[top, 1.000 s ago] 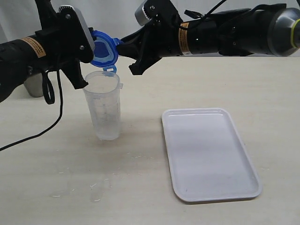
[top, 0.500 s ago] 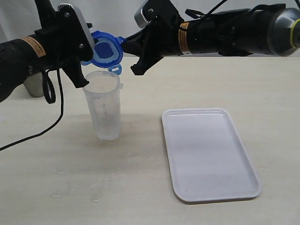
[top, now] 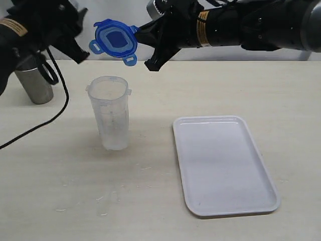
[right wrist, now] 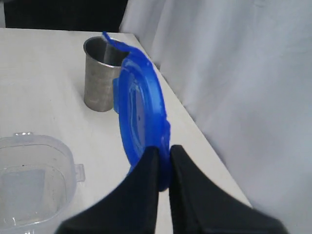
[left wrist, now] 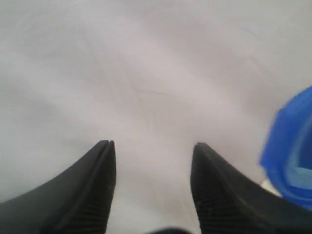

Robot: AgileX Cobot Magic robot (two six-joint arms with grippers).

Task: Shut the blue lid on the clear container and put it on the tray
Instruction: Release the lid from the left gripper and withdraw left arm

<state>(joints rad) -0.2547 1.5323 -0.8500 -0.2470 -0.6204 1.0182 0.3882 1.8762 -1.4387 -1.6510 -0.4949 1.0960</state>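
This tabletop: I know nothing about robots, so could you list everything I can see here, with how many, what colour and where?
small blue plastic lid: one, blue, in the air above the container, apart from it, pinched by its edge.
tall clear plastic container: one, translucent, upright and open on the table, left of the tray.
flat white rectangular plastic tray: one, white, lying on the table's right side.
short metal cup: one, grey, far left of the table.
black cable: one, black, hanging from the left arm.
beige table: one, beige, under everything.
white curtain: one, white, behind the table.
left gripper: one, black, open, holding nothing.
right gripper: one, black, shut on the lid.
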